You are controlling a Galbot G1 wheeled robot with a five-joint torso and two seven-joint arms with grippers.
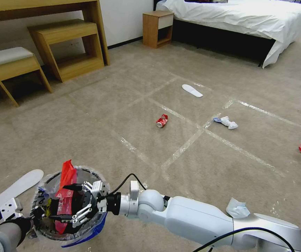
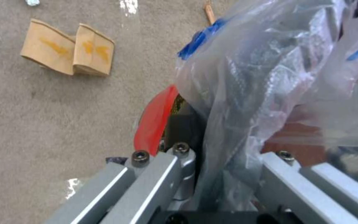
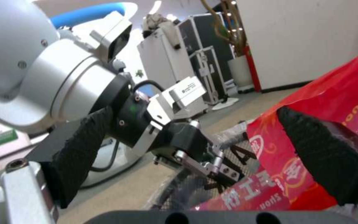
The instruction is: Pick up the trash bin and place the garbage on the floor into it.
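Red wrapper (image 1: 66, 196) fills trash bin (image 1: 87, 232), seemingly clear of spread right gripper (image 1: 68, 206); left gripper (image 2: 212, 174) pinches rim.

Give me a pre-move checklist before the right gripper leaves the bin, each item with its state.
1. Left gripper clamped on the trash bin rim: ok, its fingers pinch the plastic liner in the left wrist view.
2. Right gripper over the bin mouth: ok.
3. Red wrapper fully inside the bin: not ok, its top sticks up above the rim.
4. Right gripper released the wrapper: ok, its fingers stand spread, one pad beside the wrapper.
5. Floor cleared of garbage: not ok; red can, insole and crumpled paper remain.
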